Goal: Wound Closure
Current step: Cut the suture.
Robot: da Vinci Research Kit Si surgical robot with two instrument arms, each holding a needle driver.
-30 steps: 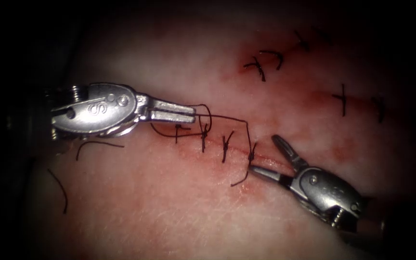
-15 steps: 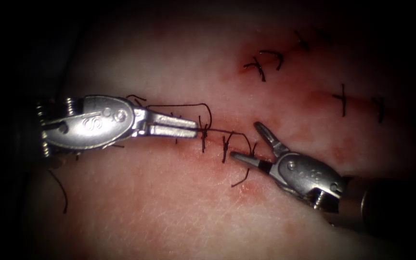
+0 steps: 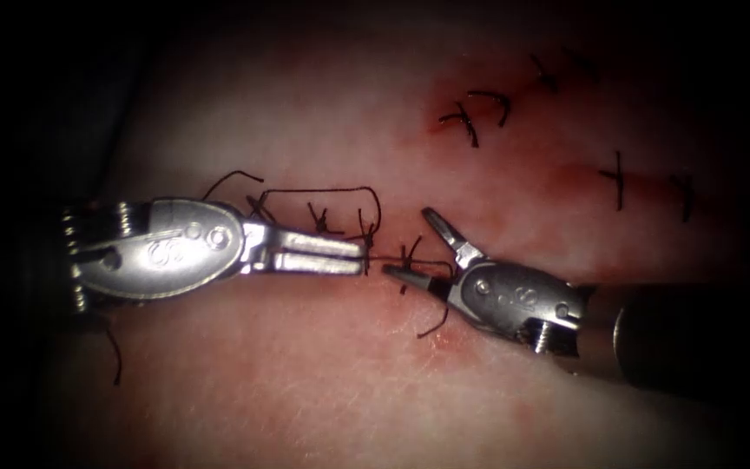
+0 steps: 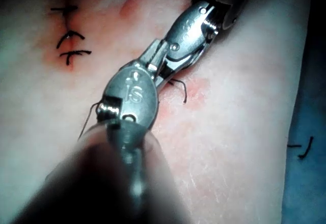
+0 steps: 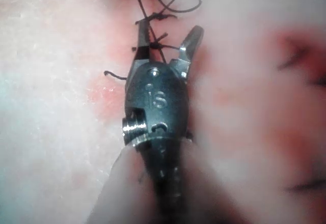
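My left gripper (image 3: 359,254) is clamped flat on the thread (image 3: 388,259), its closed tip lying along the cut (image 3: 479,282) at its left part, beside the finished stitches (image 3: 366,234). From that tip a short taut length of thread runs right to the newest knot (image 3: 407,258), while a slack loop (image 3: 323,191) arcs above my left tool and another loose strand curls up beyond it. My right gripper (image 3: 416,252) stands wide open around that taut strand, one jaw low and pointing left toward my left tip, the other raised up and away; it holds nothing. In the right wrist view the same gripper (image 5: 165,46) straddles the thread (image 5: 168,47) with a gap at each side. A short tail (image 3: 434,326) hangs below the knot onto the tissue (image 3: 305,382), next to a patch of red fluid (image 3: 444,339). I see no needle. Older stitches (image 3: 475,108) sit far to the upper right.
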